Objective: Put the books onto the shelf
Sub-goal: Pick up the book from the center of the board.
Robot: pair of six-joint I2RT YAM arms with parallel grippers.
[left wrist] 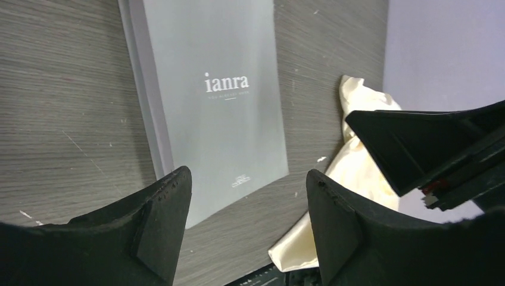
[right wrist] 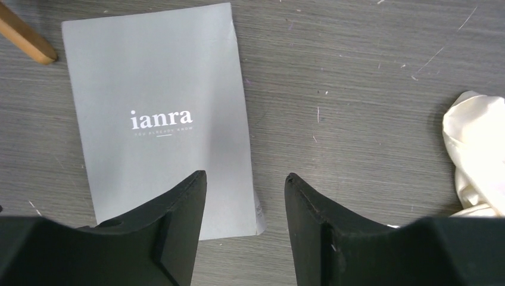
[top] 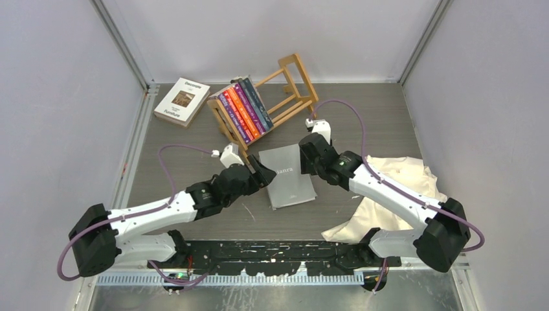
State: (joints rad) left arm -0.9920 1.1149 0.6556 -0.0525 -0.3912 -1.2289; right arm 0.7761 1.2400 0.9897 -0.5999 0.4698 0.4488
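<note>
Saw left gripper (left wrist: pixel 247 179) and right gripper (right wrist: pixel 245 179) both spread, pinching nothing. Found grey book (right wrist: pixel 155 119) flat on the bench (right wrist: pixel 357 89) just below and ahead of both. Judged it thin, stiff, smooth, fairly light; reckoned on lifting one long edge, then pinching there. Noted shelf (top: pixel 291 84) farther ahead, with paperbacks (top: pixel 243 110) leaning in it.

Top view: the grey book (top: pixel 290 180) is covered along its left edge by the left jaws and at its upper right corner by the right jaws. Spine titles of the books (top: pixel 245 110) are too small to be read. The cream cloth (top: pixel 359 217) is partly hidden under the right arm (top: pixel 395 194). Left wrist view: the grey book's top is cut off at the frame edge. Right wrist view: its near edge is masked by the right jaws.
</note>
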